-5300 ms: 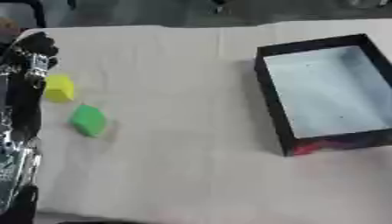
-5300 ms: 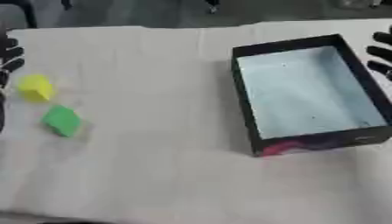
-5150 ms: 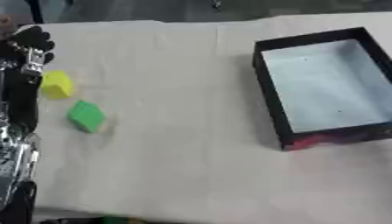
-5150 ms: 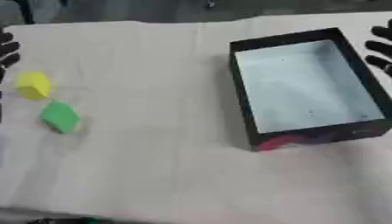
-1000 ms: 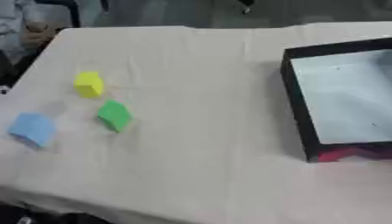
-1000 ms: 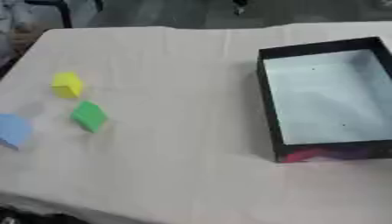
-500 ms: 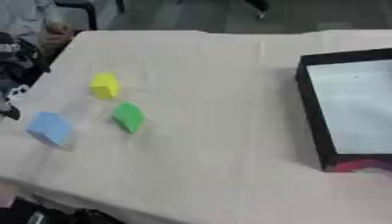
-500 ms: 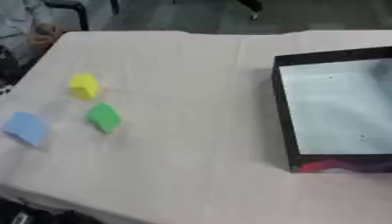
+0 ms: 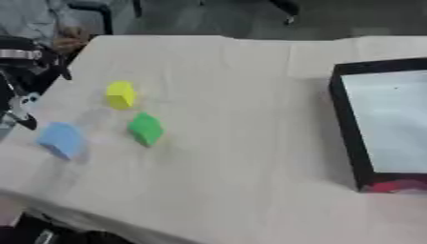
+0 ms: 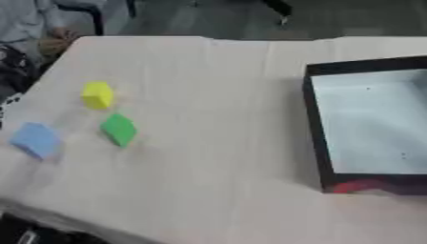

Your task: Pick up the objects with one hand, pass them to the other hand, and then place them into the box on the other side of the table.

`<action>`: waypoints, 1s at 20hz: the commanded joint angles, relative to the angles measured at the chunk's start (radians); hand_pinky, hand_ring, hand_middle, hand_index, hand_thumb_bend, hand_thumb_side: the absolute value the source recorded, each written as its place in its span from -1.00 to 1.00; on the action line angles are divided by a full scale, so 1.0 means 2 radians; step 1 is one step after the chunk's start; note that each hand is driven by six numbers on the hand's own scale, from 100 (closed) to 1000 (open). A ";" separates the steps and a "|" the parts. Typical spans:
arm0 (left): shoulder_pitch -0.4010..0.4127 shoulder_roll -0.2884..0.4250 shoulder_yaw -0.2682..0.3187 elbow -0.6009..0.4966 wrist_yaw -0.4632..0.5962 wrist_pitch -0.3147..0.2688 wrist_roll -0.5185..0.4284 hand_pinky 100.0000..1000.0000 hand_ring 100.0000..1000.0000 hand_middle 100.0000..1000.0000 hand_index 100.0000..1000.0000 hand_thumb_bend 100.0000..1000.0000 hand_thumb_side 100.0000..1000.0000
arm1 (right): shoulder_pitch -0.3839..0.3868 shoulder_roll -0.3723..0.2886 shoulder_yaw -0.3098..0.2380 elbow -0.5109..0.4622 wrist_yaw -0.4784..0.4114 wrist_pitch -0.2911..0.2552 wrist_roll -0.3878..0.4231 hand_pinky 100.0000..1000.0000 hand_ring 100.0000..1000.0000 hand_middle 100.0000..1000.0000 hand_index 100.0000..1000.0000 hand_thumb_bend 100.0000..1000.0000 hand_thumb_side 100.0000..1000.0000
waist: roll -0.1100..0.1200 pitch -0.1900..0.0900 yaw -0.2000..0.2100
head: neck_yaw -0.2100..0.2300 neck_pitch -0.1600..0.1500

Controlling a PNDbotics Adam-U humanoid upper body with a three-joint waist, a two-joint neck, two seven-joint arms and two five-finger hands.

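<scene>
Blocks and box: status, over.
Left hand at table's left edge, holding nothing visible; right hand out of view. Yellow block, green block, blue block all on the cloth. Box holds no blocks. Path clear.

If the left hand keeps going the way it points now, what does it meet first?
Probably the blue block. The left hand shows at the left edge, pointing down toward the near side, and the block lies just below it. Depth is unclear.

Setting: indoor room, lab or office; exact kind unclear
Surface: counter (image 9: 250, 143) under beige cloth
Floor: dark grey, beyond the far edge
Furniture: chair legs (image 9: 288, 9) at top
</scene>
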 commanded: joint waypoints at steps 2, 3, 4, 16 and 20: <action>-0.010 0.013 0.001 0.005 -0.004 -0.008 -0.008 0.76 0.70 0.55 0.58 0.53 -1.00 | -0.004 -0.013 -0.003 -0.003 0.003 -0.002 0.003 1.00 1.00 0.94 1.00 -1.00 -0.27 | 0.002 -0.029 0.000 | -0.002 -0.005; -0.010 0.013 0.000 0.007 -0.005 -0.008 -0.010 0.76 0.70 0.55 0.59 0.55 -1.00 | -0.004 -0.013 -0.003 -0.003 0.003 -0.003 0.003 1.00 1.00 0.94 1.00 -1.00 -0.27 | 0.002 -0.029 -0.001 | -0.003 -0.004; -0.009 0.014 -0.001 0.008 -0.005 -0.008 -0.014 0.76 0.70 0.55 0.59 0.56 -1.00 | -0.004 -0.013 -0.002 -0.003 0.002 -0.003 0.003 1.00 1.00 0.94 1.00 -1.00 -0.27 | 0.002 -0.029 -0.001 | -0.005 -0.003; 0.012 0.022 -0.011 0.025 -0.003 -0.009 -0.032 0.77 0.72 0.56 0.62 0.73 -1.00 | -0.004 -0.013 -0.001 -0.002 0.003 -0.004 0.006 1.00 1.00 0.94 1.00 -1.00 -0.26 | 0.003 -0.030 -0.004 | -0.023 0.016; 0.019 0.024 -0.013 0.028 0.000 -0.013 -0.032 0.76 0.72 0.57 0.65 0.76 -1.00 | -0.004 -0.011 -0.001 -0.001 0.005 -0.004 0.007 1.00 1.00 0.94 1.00 -1.00 -0.25 | 0.003 -0.029 -0.005 | -0.022 0.013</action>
